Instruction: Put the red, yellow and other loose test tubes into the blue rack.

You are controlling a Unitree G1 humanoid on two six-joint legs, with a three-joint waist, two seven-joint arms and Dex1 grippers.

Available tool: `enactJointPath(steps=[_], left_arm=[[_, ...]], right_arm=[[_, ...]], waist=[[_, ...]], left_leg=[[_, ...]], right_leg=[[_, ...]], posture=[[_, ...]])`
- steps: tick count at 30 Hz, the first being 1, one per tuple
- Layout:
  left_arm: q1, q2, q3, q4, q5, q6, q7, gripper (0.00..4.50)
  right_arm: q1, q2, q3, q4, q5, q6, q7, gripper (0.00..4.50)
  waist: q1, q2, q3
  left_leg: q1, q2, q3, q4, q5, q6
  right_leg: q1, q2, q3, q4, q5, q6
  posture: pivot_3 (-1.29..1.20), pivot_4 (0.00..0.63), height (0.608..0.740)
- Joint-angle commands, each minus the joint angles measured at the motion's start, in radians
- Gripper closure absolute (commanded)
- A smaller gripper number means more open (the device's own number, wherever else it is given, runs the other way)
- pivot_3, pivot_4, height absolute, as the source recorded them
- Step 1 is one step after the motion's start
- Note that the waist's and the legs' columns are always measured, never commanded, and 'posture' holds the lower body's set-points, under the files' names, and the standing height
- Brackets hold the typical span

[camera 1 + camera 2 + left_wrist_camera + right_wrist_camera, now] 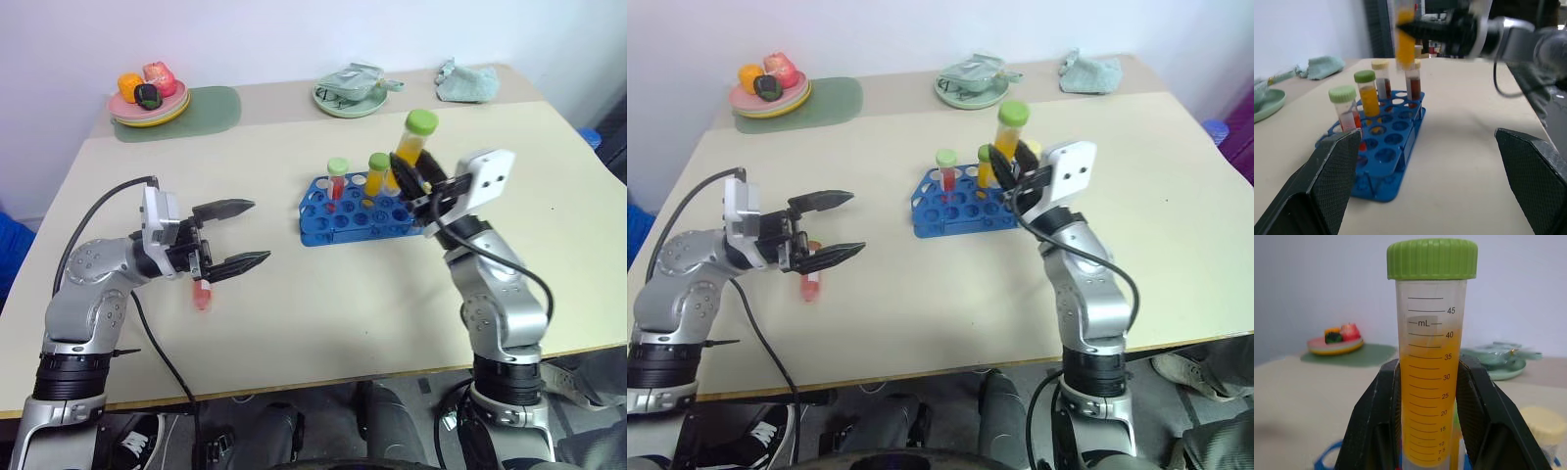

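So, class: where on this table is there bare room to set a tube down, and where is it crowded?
Free: the near table between the two arms, in front of the blue rack, and the right side beyond the right end effector. Crowded: the back edge with the fruit plate, bowl and cloth.

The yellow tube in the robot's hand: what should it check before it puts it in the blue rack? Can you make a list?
1. Grip: right gripper is shut on the yellow tube, fingers on both sides. Ok.
2. Cap: the green cap is on. Ok.
3. Tube upright: it leans a little in the head views. Not ok yet.
4. Free holes in the blue rack: several show in front. Ok.
5. Tube right above a free hole: cannot tell.
6. Left gripper is open and apart from the rack; one red tube lies on the table below it. Ok.
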Motion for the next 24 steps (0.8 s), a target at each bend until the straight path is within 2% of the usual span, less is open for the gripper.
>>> enactJointPath(steps=[1, 10, 24], left_arm=[[0.002, 0.020, 0.039, -0.050, -0.022, 0.011, 0.013, 0.00], [0.040, 0.025, 0.055, -0.075, -0.023, 0.016, 0.023, 0.00], [0.038, 0.019, 0.056, -0.076, -0.019, 0.013, 0.021, 0.00]], right_arm=[[0.010, 0.027, 0.025, 0.074, -0.034, -0.137, 0.004, 3.24], [0.039, 0.030, 0.039, 0.234, -0.062, -0.267, 0.017, 3.24], [0.032, 0.035, 0.062, 0.287, -0.092, -0.307, 0.011, 3.24]], waist=[[-0.005, 0.000, 0.000], [-0.005, 0.000, 0.000], [-0.004, 0.000, 0.000]], left_leg=[[0.000, 0.000, 0.000, 0.000, 0.000, 0.000], [0.001, 0.000, 0.000, -0.001, 0.000, 0.000], [0.001, 0.000, 0.000, -0.001, 0.000, 0.000]], right_leg=[[0.000, 0.000, 0.000, 0.000, 0.000, 0.000], [0.000, 0.001, 0.000, 0.000, 0.000, 0.000], [0.000, 0.001, 0.000, 0.000, 0.000, 0.000]], posture=[[0.00, 0.150, 0.740], [0.00, 0.150, 0.740], [0.00, 0.150, 0.740]])
